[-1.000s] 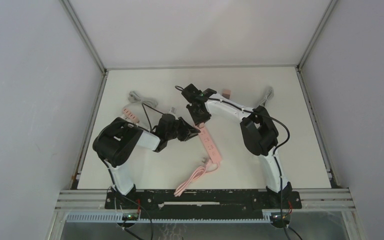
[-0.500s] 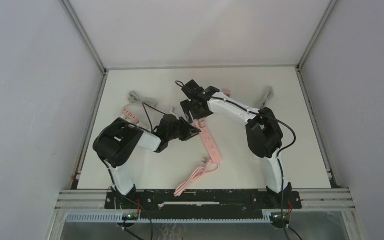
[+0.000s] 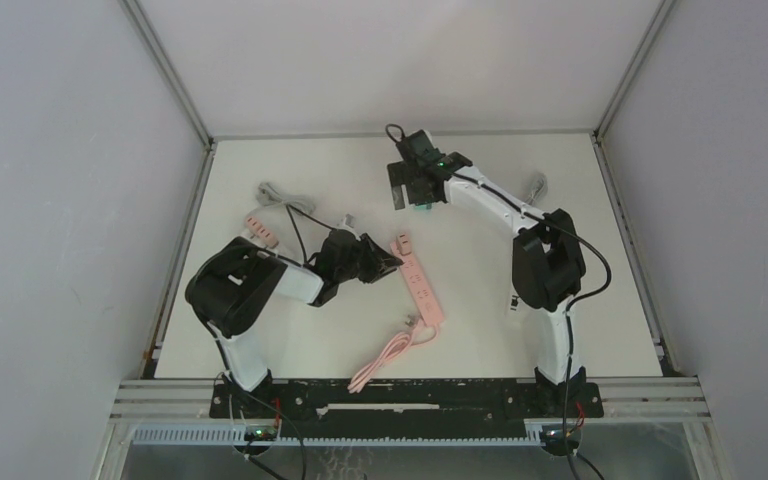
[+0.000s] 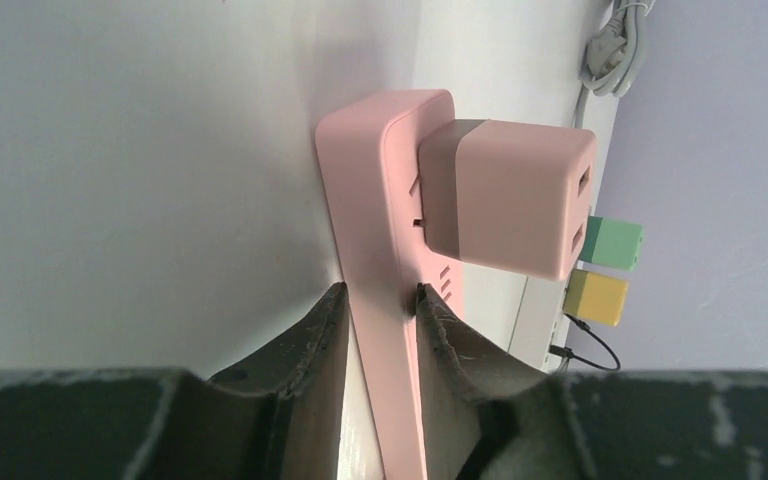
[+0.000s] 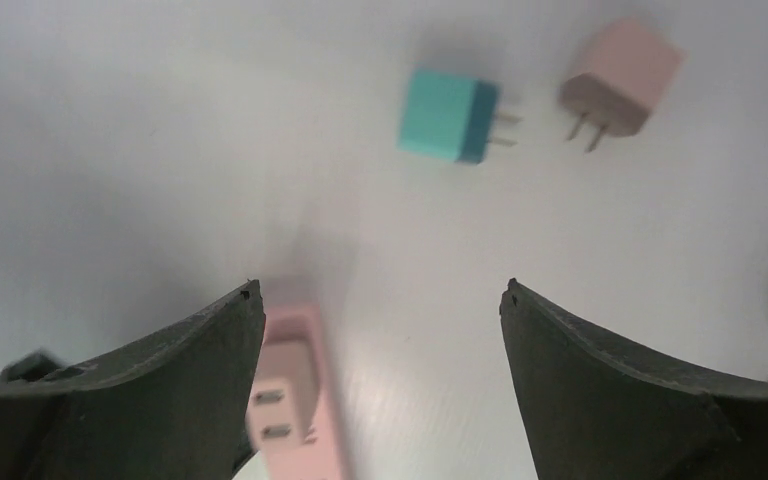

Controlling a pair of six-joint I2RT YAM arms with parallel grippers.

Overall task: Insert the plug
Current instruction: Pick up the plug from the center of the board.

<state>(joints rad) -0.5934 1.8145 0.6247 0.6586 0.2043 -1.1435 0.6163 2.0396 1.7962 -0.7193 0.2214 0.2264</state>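
Nearest the arm bases, a pink cord (image 3: pixel 385 355) lies looped on the matte white worktop (image 3: pixel 290 330). The slim, smooth pink power strip (image 4: pixel 380 200) runs away from it, and the left pincer (image 4: pixel 378 300) is clamped across its narrow sides. A rounded pink cube plug (image 4: pixel 510 195) sits in the socket at the strip's far end, its prongs hardly visible. Beyond it a green block (image 4: pixel 615 245) and a yellow block (image 4: pixel 598 298) show only in part. Farther back, the right pincer (image 5: pixel 380 290) hangs with fingers wide apart, holding nothing, above a teal plug (image 5: pixel 445 115) and a dusty-pink plug (image 5: pixel 620 75), both blurred, lying with prongs bare.
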